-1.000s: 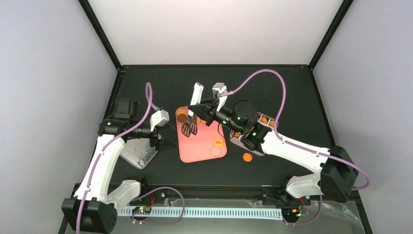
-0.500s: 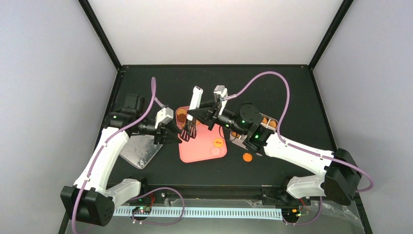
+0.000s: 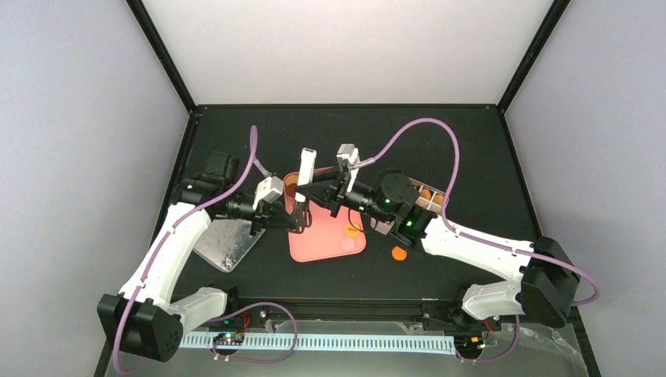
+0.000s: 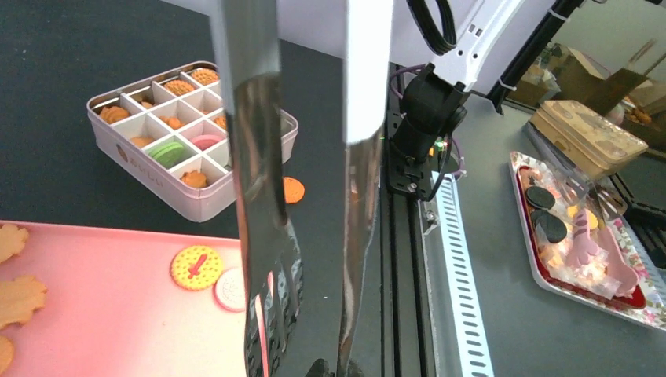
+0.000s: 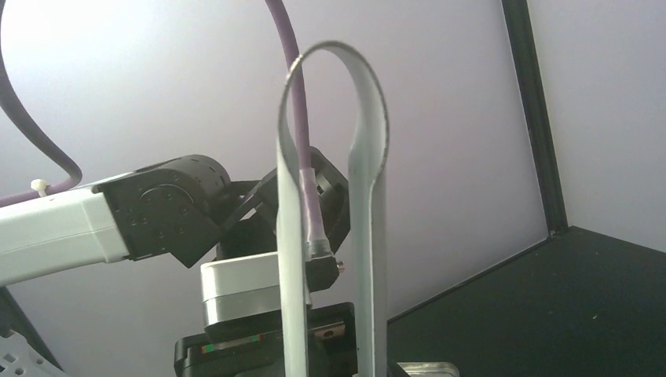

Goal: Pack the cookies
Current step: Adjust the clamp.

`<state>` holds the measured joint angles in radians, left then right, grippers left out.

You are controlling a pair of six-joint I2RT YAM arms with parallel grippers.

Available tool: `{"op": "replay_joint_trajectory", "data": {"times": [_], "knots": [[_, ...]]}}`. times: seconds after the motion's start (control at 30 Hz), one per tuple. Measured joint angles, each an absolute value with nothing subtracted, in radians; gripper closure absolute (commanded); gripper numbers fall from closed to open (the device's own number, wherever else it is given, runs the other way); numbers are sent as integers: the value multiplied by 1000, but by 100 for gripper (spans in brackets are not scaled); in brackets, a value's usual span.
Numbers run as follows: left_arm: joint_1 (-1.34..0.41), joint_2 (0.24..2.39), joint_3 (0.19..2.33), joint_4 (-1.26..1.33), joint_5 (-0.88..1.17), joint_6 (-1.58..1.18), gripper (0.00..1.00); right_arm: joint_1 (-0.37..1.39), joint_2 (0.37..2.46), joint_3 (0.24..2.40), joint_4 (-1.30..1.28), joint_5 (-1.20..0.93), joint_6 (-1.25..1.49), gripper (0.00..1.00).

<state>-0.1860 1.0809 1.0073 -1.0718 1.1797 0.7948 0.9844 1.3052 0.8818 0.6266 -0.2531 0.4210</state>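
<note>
Over the pink tray point(image 3: 322, 245), we see the right end effector point(image 3: 318, 193) clamped on the tongs point(image 3: 306, 165), loop end up. The left end effector point(image 3: 290, 224) is pressed together at their lower tips; whether it pinches them we cannot tell. Cookies point(image 4: 179, 86) partly fill a divided tin point(image 4: 188, 203), others lie on the tray, and one lies on the table point(image 4: 71, 47) just beside the tin.

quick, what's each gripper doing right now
left gripper: shut by the tongs' lower end, grip unclear
right gripper: shut on the tongs
</note>
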Motion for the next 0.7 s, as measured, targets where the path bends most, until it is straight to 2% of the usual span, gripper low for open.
{"op": "replay_joint_trajectory", "data": {"times": [0.17,0.27,0.7], "knots": [[-191,1083,1008,-1103,1191,828,98,986,1306,882,623,-248,406,56],[-191,1087,1008,-1133,1188,855,98,984,1306,897,580,-254,384,51],[-191,1089,1013,-1217,1127,947,98,861,1329,987,411,-579,407,47]]}}
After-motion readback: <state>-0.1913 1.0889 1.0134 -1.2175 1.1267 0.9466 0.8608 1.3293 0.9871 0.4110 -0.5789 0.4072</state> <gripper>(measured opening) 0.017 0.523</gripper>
